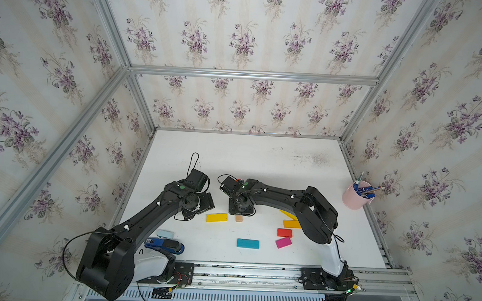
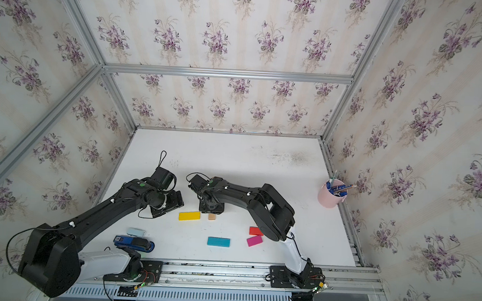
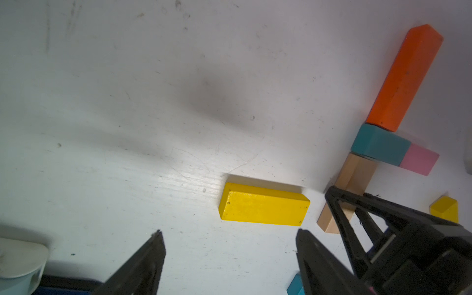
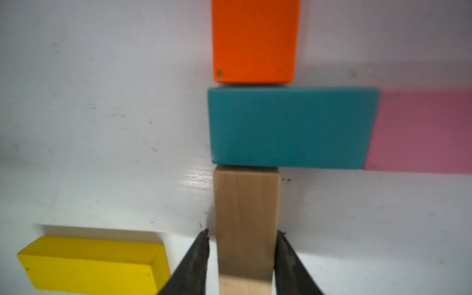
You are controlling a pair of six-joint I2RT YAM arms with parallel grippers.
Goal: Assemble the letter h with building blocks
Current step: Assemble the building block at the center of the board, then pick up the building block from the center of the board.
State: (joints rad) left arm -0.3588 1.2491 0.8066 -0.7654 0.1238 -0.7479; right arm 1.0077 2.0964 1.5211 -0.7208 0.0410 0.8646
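White tabletop (image 1: 262, 164), right arm (image 1: 288, 198) covering orange block (image 1: 289, 224), stapler (image 1: 165, 244), pen cup (image 1: 356, 197) aside

Orange block (image 4: 254, 40), teal block (image 4: 291, 127), pink block (image 4: 421, 132), violet-flowered wallpaper (image 1: 240, 42).

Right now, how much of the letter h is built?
Done: orange block, teal block and wood block form the stem; pink block extends the crossbar. In hand: the right jaws straddle the wood block, opening. Still missing: the second leg, perhaps from the yellow block near the open left jaws.
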